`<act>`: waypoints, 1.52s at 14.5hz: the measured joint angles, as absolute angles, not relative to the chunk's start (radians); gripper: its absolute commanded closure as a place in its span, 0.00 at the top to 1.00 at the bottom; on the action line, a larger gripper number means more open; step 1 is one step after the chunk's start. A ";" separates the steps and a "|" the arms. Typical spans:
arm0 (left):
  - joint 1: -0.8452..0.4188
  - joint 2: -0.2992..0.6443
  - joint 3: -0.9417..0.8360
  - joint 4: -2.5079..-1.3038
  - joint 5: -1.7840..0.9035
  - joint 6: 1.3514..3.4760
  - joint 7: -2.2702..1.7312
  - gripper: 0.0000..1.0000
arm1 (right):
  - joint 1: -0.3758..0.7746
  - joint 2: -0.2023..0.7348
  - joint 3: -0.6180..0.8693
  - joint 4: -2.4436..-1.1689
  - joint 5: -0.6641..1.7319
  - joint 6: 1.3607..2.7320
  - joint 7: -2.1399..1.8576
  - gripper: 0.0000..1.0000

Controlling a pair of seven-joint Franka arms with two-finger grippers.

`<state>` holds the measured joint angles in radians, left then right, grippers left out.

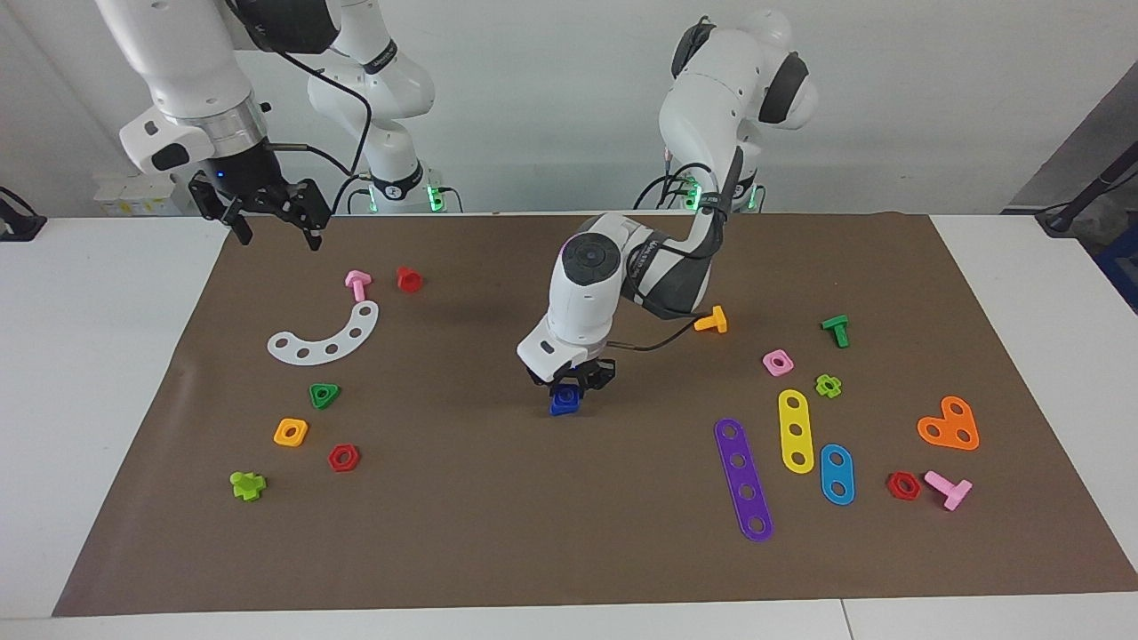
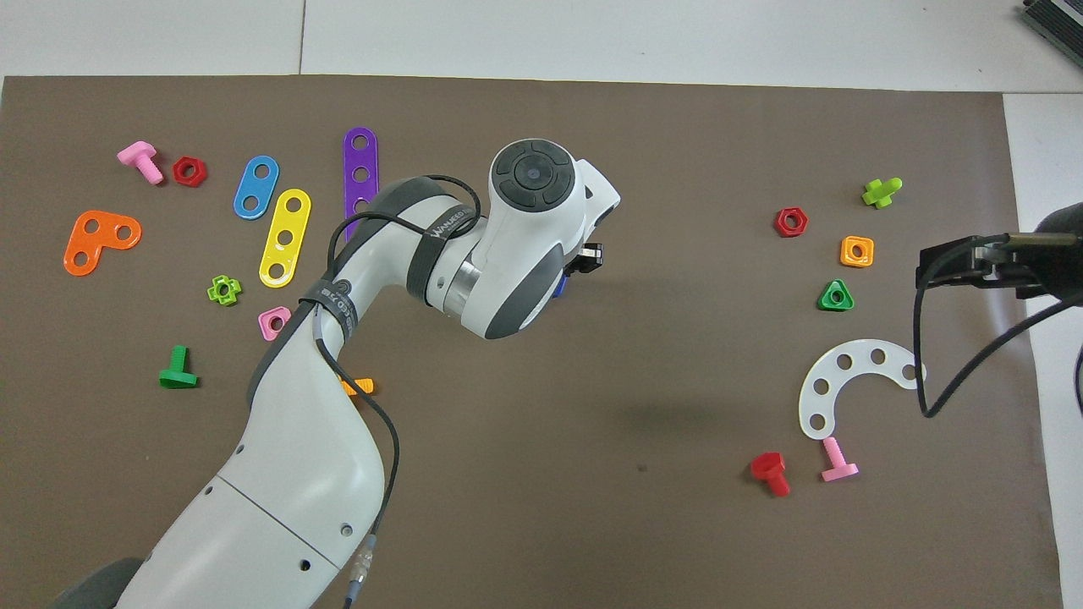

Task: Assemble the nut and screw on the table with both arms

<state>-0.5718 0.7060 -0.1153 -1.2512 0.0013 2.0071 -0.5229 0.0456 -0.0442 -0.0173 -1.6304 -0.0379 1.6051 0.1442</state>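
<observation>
A dark-blue nut [image 1: 564,403] is being shown on a brown mat [image 1: 498,533] overlaying a white table [image 1: 89,373]. Near the nut, a purple strip [image 1: 743,479], yellow strip [image 1: 796,430] and light-blue strip [image 1: 837,473] are being displayed; the arms [image 1: 587,293] are white, their grippers black.

Plain white wall [image 1: 551,98], bg.

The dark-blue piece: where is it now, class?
The dark-blue piece sits mid-mat in the facing view, directly under the left hand, apart from the other toys.
</observation>
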 measured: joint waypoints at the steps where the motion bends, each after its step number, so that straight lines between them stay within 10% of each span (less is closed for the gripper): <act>1: -0.572 0.706 -0.115 -1.255 0.001 2.020 -0.529 0.00 | 0.046 -0.043 -0.016 -1.630 -0.038 1.605 0.144 1.00; 22: -0.569 0.715 -0.098 -1.223 -0.059 1.955 -0.552 0.00 | 0.036 -0.041 -0.019 -1.619 -0.031 1.541 0.109 1.00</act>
<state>-0.5689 0.7150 -0.0984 -1.2232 -0.0594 1.9554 -0.5524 0.0364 -0.0413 -0.0186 -1.6194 -0.0311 1.5405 0.1094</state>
